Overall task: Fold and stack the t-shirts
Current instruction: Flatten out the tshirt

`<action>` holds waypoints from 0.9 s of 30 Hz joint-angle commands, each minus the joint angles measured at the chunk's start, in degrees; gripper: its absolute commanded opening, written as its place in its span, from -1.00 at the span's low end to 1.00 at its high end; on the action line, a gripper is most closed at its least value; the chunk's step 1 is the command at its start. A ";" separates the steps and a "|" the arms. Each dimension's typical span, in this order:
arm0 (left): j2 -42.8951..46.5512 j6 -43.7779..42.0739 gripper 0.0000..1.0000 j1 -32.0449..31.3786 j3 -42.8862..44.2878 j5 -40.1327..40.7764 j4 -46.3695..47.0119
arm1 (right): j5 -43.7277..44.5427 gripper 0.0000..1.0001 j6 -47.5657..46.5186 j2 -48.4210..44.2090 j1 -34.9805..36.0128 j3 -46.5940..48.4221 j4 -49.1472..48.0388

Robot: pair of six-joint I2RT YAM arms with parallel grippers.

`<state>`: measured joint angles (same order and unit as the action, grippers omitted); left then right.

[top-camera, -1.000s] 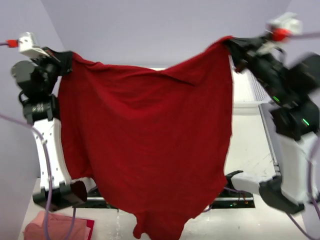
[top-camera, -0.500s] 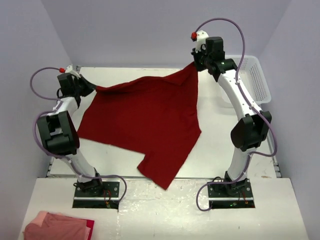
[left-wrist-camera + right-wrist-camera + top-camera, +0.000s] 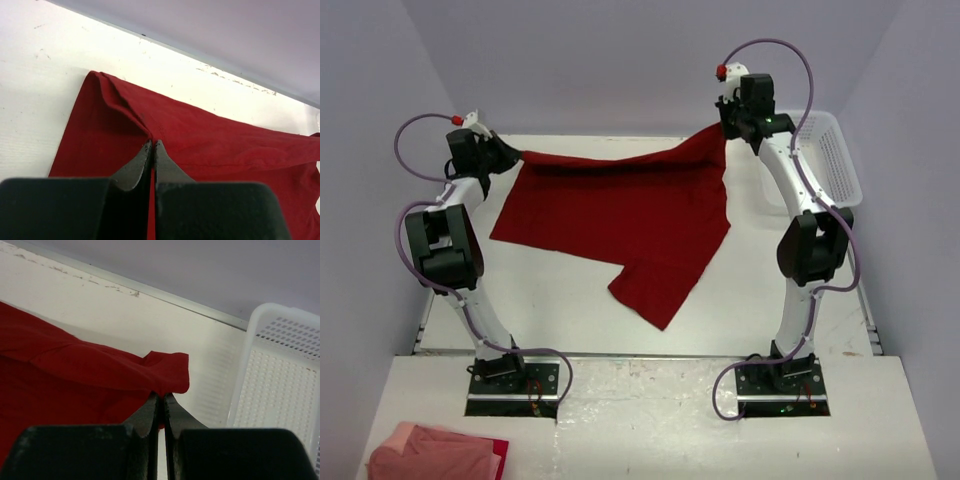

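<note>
A deep red t-shirt hangs stretched between my two grippers over the far part of the white table, its lower part lying on the table with a sleeve trailing toward the front. My left gripper is shut on the shirt's far left corner; in the left wrist view the jaws pinch the cloth. My right gripper is shut on the far right corner; in the right wrist view the jaws hold the red cloth.
A white mesh basket stands at the far right, also in the right wrist view. A pink folded cloth lies at the near left, in front of the left arm's base. The back wall is close behind both grippers.
Both grippers have come down from high near the camera to the far side of the table, and the shirt has gone from hanging in the air to spreading on the table.
</note>
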<state>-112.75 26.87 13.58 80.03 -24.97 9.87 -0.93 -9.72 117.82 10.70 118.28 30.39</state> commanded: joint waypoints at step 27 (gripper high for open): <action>51.21 2.39 -1.00 -4.88 10.40 -15.10 -14.34 | 9.63 -1.00 0.31 -50.66 14.61 3.97 9.32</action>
<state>-65.10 28.36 8.51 87.64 -35.90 1.48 5.41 -8.45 69.06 23.33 119.70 33.98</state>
